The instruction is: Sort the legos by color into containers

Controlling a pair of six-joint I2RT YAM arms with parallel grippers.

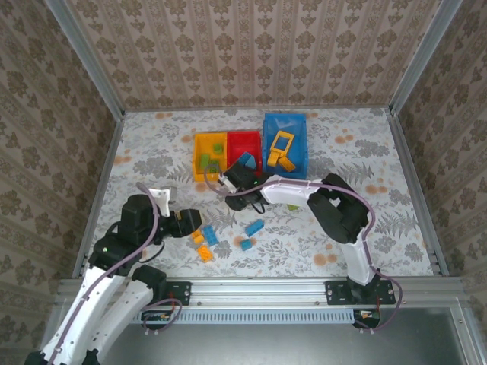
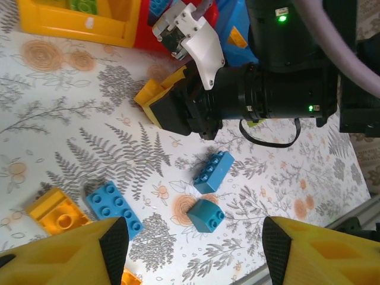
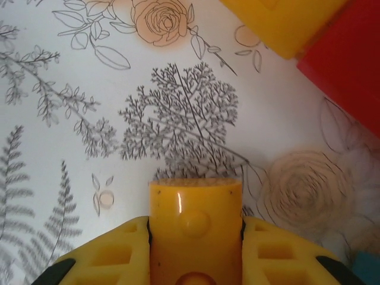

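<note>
As wrist view shows, right claw (image 3: 196, 240) pinches brick (image 3: 195, 205).

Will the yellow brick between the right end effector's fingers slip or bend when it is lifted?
The yellow brick looks like hard moulded plastic, so it probably will not bend. Its glossy surface shows a highlight, so it may slip a little. It is small, so it is likely light.
</note>
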